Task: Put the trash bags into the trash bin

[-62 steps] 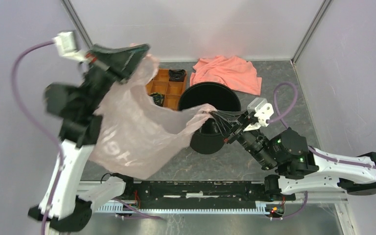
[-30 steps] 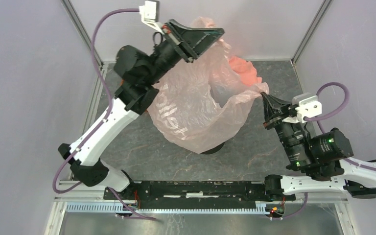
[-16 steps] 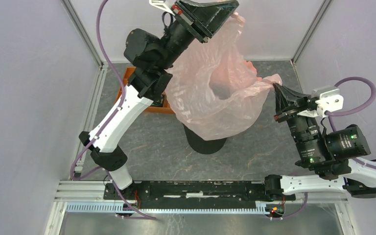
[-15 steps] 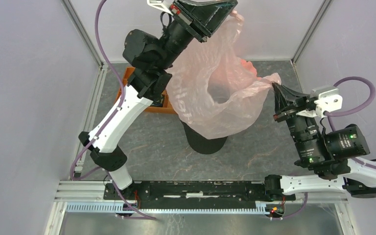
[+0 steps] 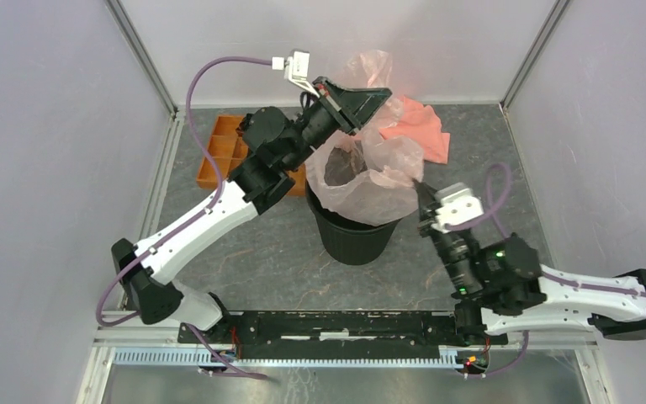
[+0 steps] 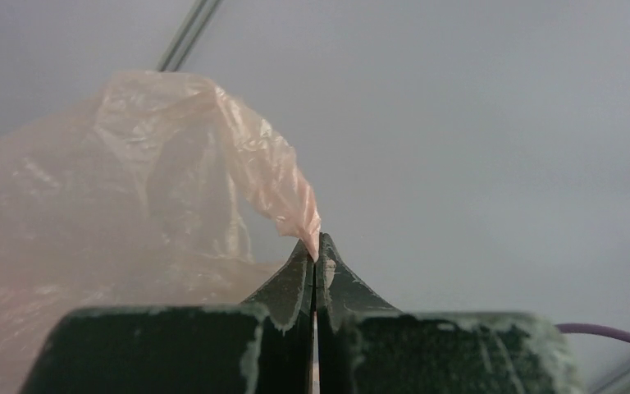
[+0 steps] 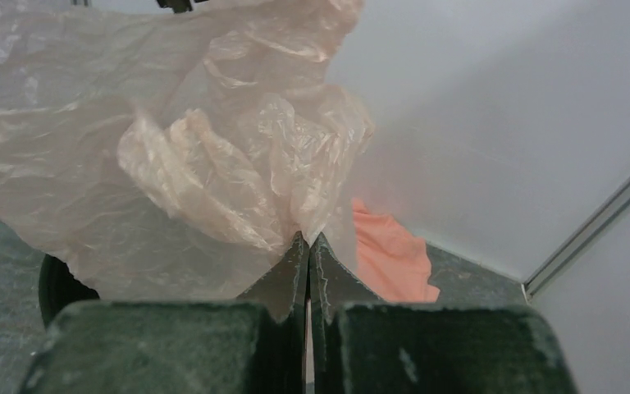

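The translucent pale pink trash bag (image 5: pixel 368 178) hangs with its lower part inside the round black trash bin (image 5: pixel 352 236) and its film held up above the rim. My left gripper (image 5: pixel 384 93) is shut on the bag's far top edge, held above the bin; in the left wrist view the film (image 6: pixel 213 156) runs into the closed tips (image 6: pixel 317 243). My right gripper (image 5: pixel 420 190) is shut on the bag's right edge above the bin's rim; the right wrist view shows crumpled film (image 7: pixel 197 156) pinched at the tips (image 7: pixel 308 238).
An orange compartment tray (image 5: pixel 223 151) lies left of the bin, partly under my left arm. A salmon-orange cloth (image 5: pixel 417 124) lies behind the bin, also in the right wrist view (image 7: pixel 390 258). Enclosure walls and metal posts stand on three sides.
Both grippers have come down with the bag. The bag has dropped from high above the bin into it, and its opening is still held up above the rim.
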`<state>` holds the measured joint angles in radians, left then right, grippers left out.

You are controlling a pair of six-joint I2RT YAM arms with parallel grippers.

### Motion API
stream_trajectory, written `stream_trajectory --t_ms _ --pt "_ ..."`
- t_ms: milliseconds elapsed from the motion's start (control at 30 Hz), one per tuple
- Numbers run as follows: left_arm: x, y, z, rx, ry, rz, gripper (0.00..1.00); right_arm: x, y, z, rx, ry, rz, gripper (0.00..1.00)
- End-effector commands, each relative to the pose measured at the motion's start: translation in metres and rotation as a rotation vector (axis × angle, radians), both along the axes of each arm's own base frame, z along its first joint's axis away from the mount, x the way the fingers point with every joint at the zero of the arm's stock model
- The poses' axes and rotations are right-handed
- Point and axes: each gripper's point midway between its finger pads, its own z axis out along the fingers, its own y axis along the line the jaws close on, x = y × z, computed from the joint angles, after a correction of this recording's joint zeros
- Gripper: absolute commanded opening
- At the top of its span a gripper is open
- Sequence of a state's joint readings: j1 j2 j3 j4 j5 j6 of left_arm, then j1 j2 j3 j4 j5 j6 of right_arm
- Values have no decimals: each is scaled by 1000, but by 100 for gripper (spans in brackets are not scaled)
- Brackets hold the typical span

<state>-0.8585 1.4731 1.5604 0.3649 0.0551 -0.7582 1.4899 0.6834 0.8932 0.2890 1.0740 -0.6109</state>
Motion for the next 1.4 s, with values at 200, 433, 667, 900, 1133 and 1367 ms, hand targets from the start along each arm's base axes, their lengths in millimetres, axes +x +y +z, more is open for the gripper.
stream_trajectory --t_ms 200,433,667,900,1133,1367 --pt "-22 89 47 5 -86 267 2 32 83 -11 -19 94 68 0" --pt "-10 57 -57 114 133 172 2 48 64 -94 55 255 38 0" --pt "-34 -15 -120 199 266 -12 2 55 22 -100 78 270 -45 0" --pt "-72 -20 -111 238 226 -49 2 50 20 -84 144 261 2 0" --pt "-97 2 -99 236 212 -112 4 38 33 -80 211 243 140 0" --pt "-108 6 -106 253 247 -156 5 3 36 -52 331 111 380 10"
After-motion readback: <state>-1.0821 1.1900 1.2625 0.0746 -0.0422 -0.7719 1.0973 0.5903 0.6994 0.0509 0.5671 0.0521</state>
